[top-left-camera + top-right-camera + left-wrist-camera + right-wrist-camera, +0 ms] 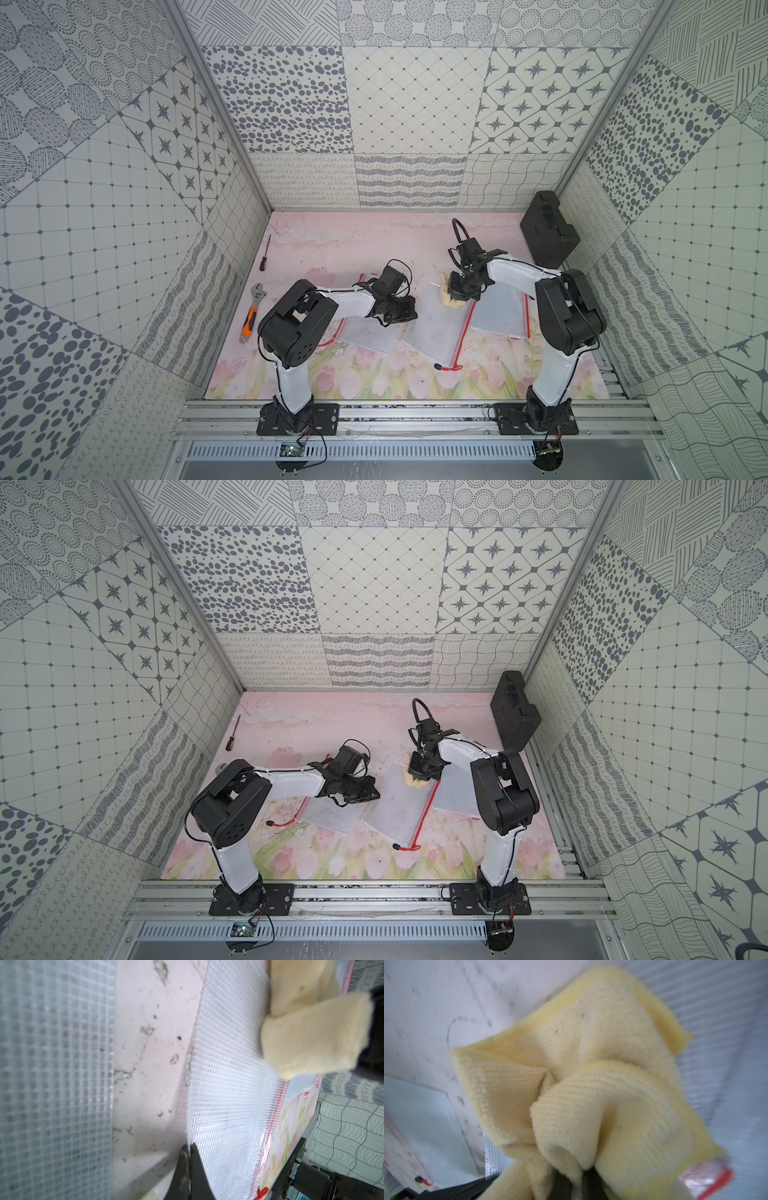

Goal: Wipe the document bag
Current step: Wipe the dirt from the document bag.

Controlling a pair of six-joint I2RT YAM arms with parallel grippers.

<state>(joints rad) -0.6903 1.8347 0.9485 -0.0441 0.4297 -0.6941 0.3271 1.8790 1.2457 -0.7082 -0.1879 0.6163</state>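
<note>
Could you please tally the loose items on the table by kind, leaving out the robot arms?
document bags: 3
yellow cloth: 1
adjustable wrench: 1
screwdriver: 1
black case: 1
Total: 7

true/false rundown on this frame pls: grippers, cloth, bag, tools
1. The right gripper is shut on the crumpled yellow cloth. True.
2. The cloth is clear of every bag. False: it lies on the middle clear mesh document bag with red zipper.
3. The left gripper is open. False: it pinches that bag's edge.
4. The silver adjustable wrench with orange grip lies untouched, away from both grippers. True.
</note>
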